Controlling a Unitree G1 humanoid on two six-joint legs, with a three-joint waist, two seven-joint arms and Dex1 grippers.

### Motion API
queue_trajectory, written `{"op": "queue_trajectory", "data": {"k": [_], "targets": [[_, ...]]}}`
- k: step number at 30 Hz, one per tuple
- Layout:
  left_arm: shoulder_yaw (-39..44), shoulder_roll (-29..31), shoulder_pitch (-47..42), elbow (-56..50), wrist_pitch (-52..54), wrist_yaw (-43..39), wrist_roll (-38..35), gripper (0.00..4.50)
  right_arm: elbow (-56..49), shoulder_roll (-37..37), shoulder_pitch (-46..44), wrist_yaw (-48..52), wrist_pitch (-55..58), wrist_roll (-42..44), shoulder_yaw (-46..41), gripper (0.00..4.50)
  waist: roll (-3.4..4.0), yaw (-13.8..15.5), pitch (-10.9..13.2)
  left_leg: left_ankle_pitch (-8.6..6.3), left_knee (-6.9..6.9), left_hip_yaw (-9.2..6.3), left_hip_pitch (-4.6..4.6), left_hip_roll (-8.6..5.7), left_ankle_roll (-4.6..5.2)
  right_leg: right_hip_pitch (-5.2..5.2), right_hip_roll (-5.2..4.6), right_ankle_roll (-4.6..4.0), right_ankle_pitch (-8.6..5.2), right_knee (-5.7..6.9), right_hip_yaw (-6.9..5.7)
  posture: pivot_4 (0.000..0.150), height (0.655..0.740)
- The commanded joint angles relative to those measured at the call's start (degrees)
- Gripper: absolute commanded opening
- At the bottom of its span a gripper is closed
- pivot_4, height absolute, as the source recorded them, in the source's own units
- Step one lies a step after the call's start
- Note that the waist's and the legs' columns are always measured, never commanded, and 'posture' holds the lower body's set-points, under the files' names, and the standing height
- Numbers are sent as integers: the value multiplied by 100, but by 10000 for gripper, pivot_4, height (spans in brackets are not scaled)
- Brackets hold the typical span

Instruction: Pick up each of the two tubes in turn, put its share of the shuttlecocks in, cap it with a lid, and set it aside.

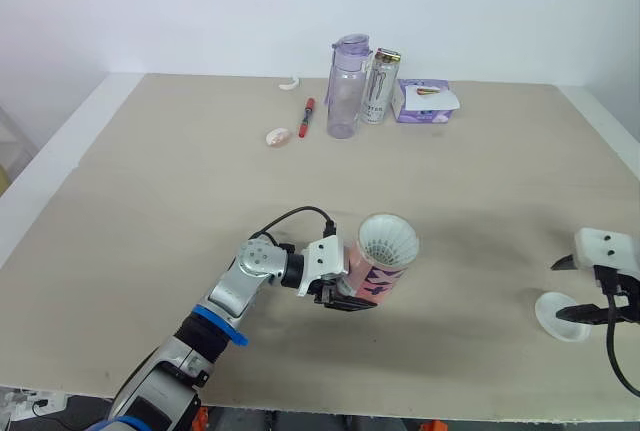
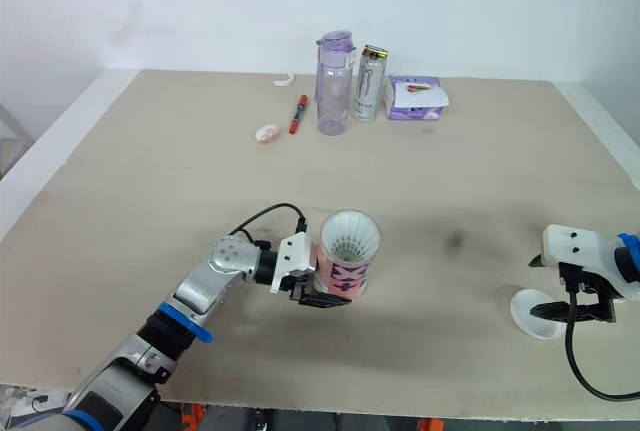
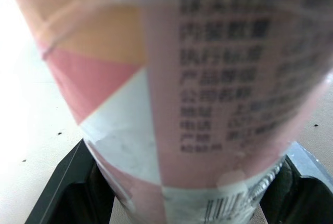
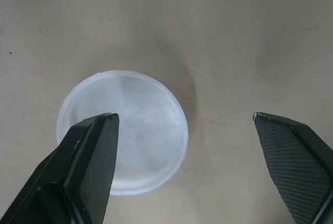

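- Pale beige tabletop against a white wall. Clutter sits along the far edge: a translucent purple drinking bottle, a slim silver can, a small purple packet and a red pen, all well apart from the work.
- Left gripper: fingers closed on the lower part of a pink patterned cardboard tube, one on each side of it. The tube is near the middle of the tabletop and, going by the shadow beneath it, appears to be held just off the surface.
- Tube's long axis is tilted: base toward the left gripper, open mouth up and toward the robot's right. A white feathered shuttlecock skirt shows in the mouth, so this tube looks loaded and uncapped.
- Right gripper: fingers spread wide, holding nothing, hanging above a round translucent white plastic lid.
- Lid lies flat near the right front edge, well apart from the tube on the robot's right. The right arm is clearly the nearer one.
- Key relation: the lid is off-centre in the gap, partly under one finger and far from the other. I judge the fingers need shifting across before they close on it.
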Motion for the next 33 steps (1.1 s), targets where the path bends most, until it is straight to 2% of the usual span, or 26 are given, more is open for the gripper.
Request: {"op": "queue_trajectory", "data": {"k": [1, 2, 5, 11, 13, 21, 25, 28, 33], "targets": [[-135, 96, 99, 14, 84, -53, 109, 31372, -52, -9, -134, 76, 150, 29, 38, 44208, 0, -1, 0, 0, 0, 0, 0, 1, 0, 0, 1, 0, 0, 0, 0, 1500, 7400], [-136, 98, 96, 16, 80, -47, 113, 31372, -70, -8, -132, 80, 174, 42, 54, 44208, 0, -1, 0, 0, 0, -1, 0, 1, 0, 0, 2, -1, 0, 0, -1, 1500, 7400], [-130, 114, 69, 50, 49, -39, 133, 31372, -138, -15, -42, 70, 269, 68, 78, 35993, 1, -1, -1, 0, 0, 0, 1, 2, 0, 0, 3, -2, 1, 1, 1, 1500, 7400], [-142, 120, 36, 79, 25, -33, 145, 31372, -181, 1, 42, 33, 306, 57, 81, 7789, 1, -1, -1, 0, 0, 1, 5, 4, 0, 3, 6, -5, 3, 1, 1, 1500, 7400], [-145, 119, 30, 79, 25, -32, 146, 31372, -202, 6, 73, 27, 322, 69, 72, 627, 1, -1, -1, 0, 0, 1, 8, 4, 0, 4, 6, -6, 3, 2, 2, 1500, 7400], [-124, 130, -70, 236, -18, -34, 166, 31372, -416, 46, 198, 11, 214, 180, -4, 627, 0, -2, 0, 0, 0, 4, 28, 5, 0, 25, 6, -24, -7, 2, 5, 1500, 7400], [-97, 161, -136, 396, -15, -41, 184, 31372, -1052, -50, 17, 172, 323, 502, -147, 627, 1, -3, 0, 1, 0, 1, 39, 4, -2, 32, 10, -22, -8, 2, 7, 1500, 7400], [-73, 175, -189, 540, -63, -45, 206, 31372, -1850, -185, -408, 372, 684, 878, -224, 627, 5, -28, -1, 3, 0, -1, 50, 3, -3, 33, 16, -8, -10, 2, 15, 1500, 7400], [-30, 158, -292, 740, -133, -41, 218, 31372, -2928, -116, -1814, 534, 1519, 1438, 15, 627, 5, -34, 1, 7, 0, -6, 63, 5, -5, 34, 21, -11, 3, 2, 17, 1500, 7400]]}}
